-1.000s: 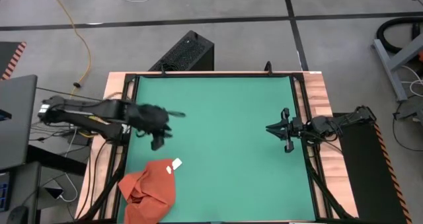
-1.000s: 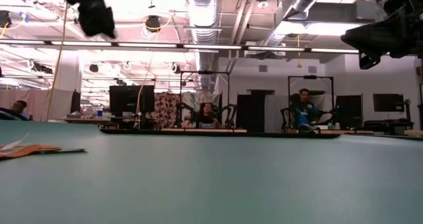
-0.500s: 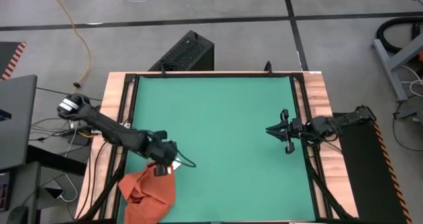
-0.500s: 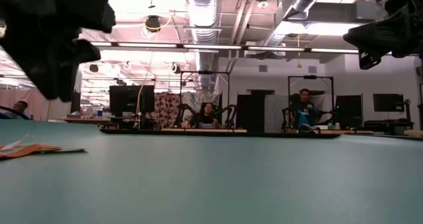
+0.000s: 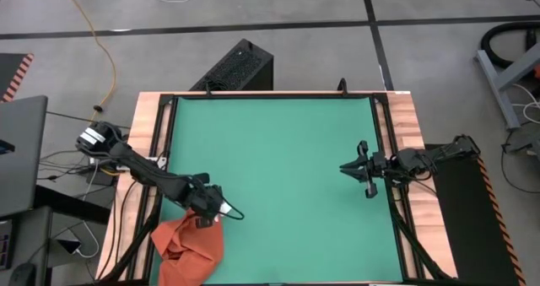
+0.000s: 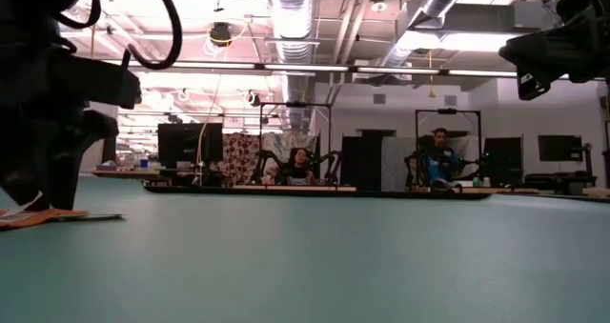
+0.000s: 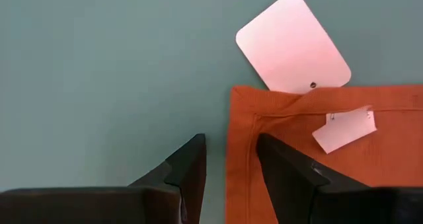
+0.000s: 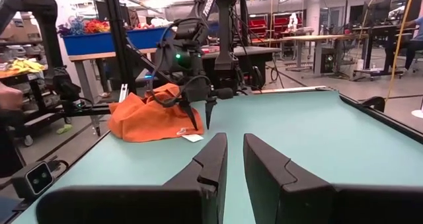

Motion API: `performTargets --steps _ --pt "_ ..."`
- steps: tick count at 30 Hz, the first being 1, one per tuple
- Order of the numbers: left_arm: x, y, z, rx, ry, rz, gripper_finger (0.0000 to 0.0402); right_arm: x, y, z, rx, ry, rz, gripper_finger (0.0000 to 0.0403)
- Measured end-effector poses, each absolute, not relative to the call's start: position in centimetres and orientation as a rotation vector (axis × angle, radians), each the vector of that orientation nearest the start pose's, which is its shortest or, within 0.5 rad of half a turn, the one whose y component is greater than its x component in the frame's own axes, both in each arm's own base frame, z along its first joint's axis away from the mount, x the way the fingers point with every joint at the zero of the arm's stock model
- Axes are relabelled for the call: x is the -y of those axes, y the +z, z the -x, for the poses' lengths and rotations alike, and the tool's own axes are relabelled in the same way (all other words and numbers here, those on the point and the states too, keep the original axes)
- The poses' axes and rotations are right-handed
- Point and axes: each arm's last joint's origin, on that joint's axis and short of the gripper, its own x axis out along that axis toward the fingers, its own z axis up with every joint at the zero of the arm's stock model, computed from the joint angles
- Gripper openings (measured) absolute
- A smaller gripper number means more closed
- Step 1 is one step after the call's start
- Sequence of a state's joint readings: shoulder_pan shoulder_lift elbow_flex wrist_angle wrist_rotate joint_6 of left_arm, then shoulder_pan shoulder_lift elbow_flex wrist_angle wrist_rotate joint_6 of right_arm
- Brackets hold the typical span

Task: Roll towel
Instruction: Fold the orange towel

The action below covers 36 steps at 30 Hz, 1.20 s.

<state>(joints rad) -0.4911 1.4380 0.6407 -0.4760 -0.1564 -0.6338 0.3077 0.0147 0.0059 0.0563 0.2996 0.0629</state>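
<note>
The rust-coloured towel (image 5: 190,245) lies crumpled at the table's near left corner, partly over the left rail. One flat hemmed corner (image 7: 264,105) points toward the table's middle, with a white card tag (image 7: 294,45) and a small white label (image 7: 344,128) beside it. My left gripper (image 5: 205,221) points down at that corner and is open by a narrow gap. One finger (image 7: 188,171) is over the bare mat and the other (image 7: 284,178) over the cloth, so the towel's side edge (image 7: 229,158) runs between them. My right gripper (image 5: 361,168) waits at the right edge, its fingers almost together. My left gripper comes from above, pointing down, with its fingers on either side of the towel's hemmed side edge (image 7: 231,138) just behind the corner. I cannot tell whether the fingertips touch the cloth or the mat. The towel lies flat there, one layer.
The green mat (image 5: 278,151) is bordered by black rails and wooden strips. Cables run along the left rail (image 5: 139,193). People sit in the room beyond the far edge (image 6: 438,156).
My left gripper has gone from the left middle of the table toward the near edge and down, and now stands at the towel's tagged corner. The towel has stayed where it was.
</note>
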Motion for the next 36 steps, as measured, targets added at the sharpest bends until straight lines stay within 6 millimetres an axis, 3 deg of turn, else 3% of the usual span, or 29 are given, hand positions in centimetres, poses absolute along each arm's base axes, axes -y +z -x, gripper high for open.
performTargets --steps 7,14,18,22,29,36 --pt "10.1 13.1 -19.8 -1.228 0.077 0.138 0.0121 -2.1 17.0 -9.5 0.043 0.019 -0.077 0.0075" --pt "10.1 13.0 -19.8 -1.239 0.021 0.120 0.0014 -2.1 17.0 -9.5 0.044 0.019 -0.076 0.0075" --pt "10.0 13.1 -20.1 -1.219 0.078 0.177 0.0002 -2.1 17.0 -9.5 0.044 0.019 -0.076 0.0075" --pt "10.0 14.5 -21.4 -1.177 0.098 0.188 0.0000 -2.1 17.0 -9.5 0.048 0.020 -0.083 0.0075" --pt "9.4 21.3 -25.9 -0.962 0.119 0.067 0.0000 -2.1 17.8 -9.4 0.123 0.010 -0.126 0.0075" --pt "7.1 29.9 -29.0 -0.744 0.232 -0.184 0.0000 -1.9 18.6 -9.3 0.209 -0.045 -0.146 0.0075"
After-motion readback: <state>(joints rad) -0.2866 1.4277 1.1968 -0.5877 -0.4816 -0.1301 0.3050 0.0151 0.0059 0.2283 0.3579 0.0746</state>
